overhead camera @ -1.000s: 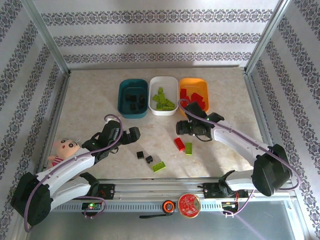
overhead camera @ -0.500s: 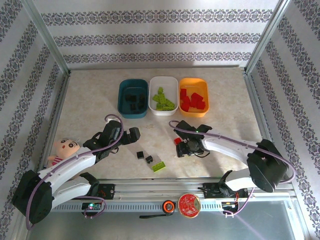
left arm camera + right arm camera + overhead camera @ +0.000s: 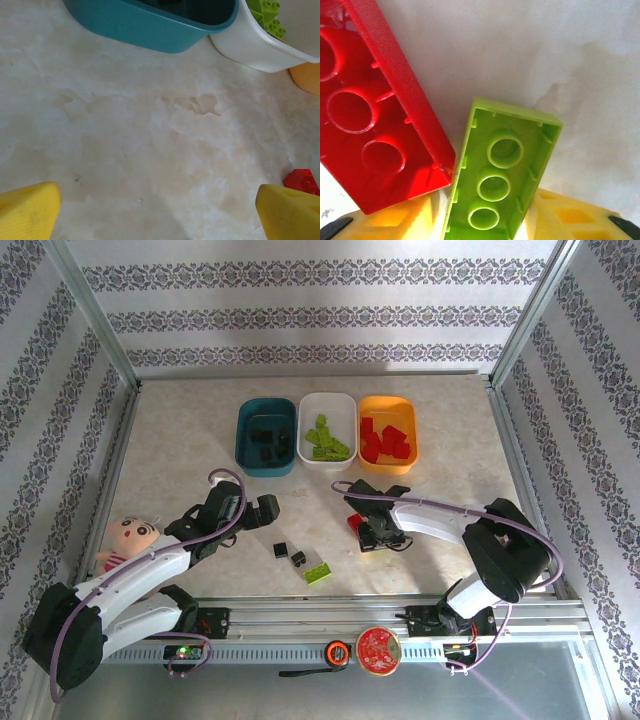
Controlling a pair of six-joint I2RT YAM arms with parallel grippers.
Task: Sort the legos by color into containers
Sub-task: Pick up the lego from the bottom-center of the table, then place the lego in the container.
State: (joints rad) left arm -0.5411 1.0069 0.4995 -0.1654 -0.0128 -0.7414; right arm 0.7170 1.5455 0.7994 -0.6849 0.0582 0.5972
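The right pincer [image 3: 377, 534] is down at the table [image 3: 200, 450], its jaws set about a green brick [image 3: 500, 180]. Seen from its wrist, that brick lies hollow side up between the two yellow pads [image 3: 395, 220], one pad close along each long side; whether they already press it I cannot tell. A red brick [image 3: 375, 115], hollow side up too, lies just beside the pincer's mouth, on the side toward the left pincer [image 3: 157, 212], one corner touching the green brick's long edge. The left pincer is spread wide, with bare table between its yellow fingertips [image 3: 27, 212]. Well ahead of it stands the teal tray [image 3: 150, 27]; to the right of that is the white tray [image 3: 250, 47], just beside it, and further right an edge of the orange tray [image 3: 307, 77]. A corner of the red brick shows just beyond its right fingertip. From above, the three trays form a row well ahead of both pincers, holding black pieces [image 3: 268, 440], green pieces [image 3: 325, 438] and red pieces [image 3: 385, 440] in that order. Behind the left pincer and a little to its right, nearer the bases, lie two loose black bricks [image 3: 281, 550] close together, and just behind those a second green brick [image 3: 318, 572]. These three lie behind and to the left of the right pincer. A doll [image 3: 130, 538] lies well off to the left pincer's left, beside its arm.
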